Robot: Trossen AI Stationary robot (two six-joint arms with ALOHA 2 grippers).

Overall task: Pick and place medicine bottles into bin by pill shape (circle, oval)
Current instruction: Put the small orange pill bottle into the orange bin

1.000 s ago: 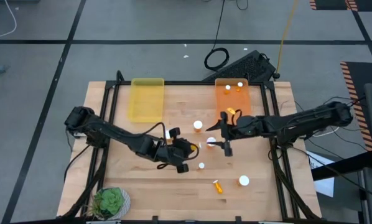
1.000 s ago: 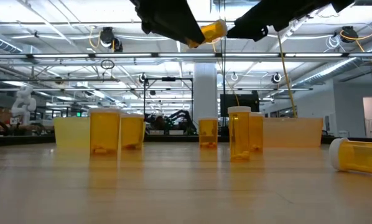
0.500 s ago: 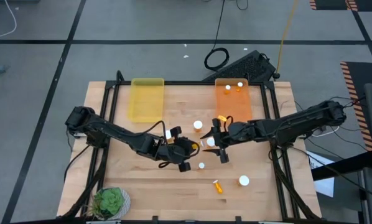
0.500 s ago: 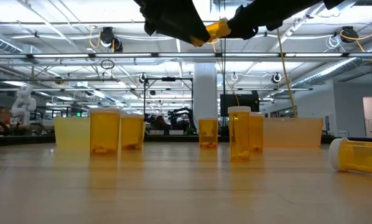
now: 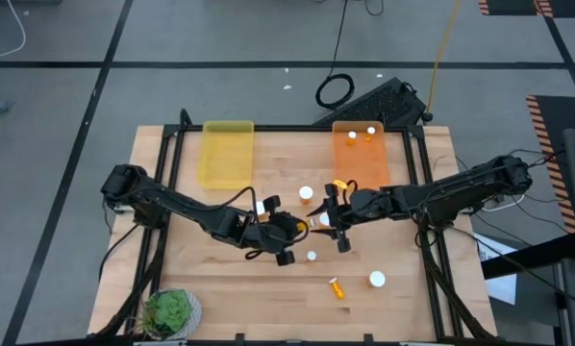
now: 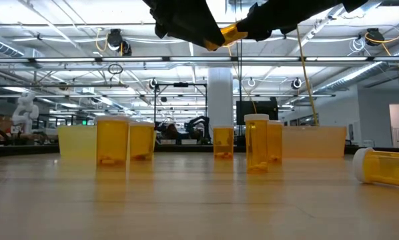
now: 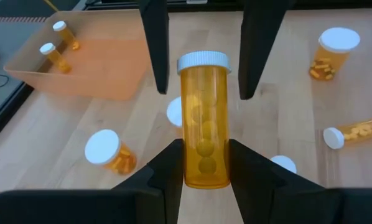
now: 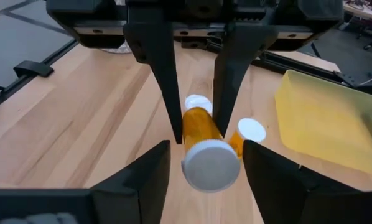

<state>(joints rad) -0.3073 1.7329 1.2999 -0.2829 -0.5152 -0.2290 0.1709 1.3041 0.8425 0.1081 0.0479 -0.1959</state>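
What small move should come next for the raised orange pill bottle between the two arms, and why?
Probably the right gripper should close its jaws on the white-capped end of the translucent orange pill bottle. The left gripper holds that bottle clamped above the table, and the right jaws stand open on either side of its cap, so a handover looks ready.

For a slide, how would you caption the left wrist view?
Left hand offers a pill bottle to the open right hand.
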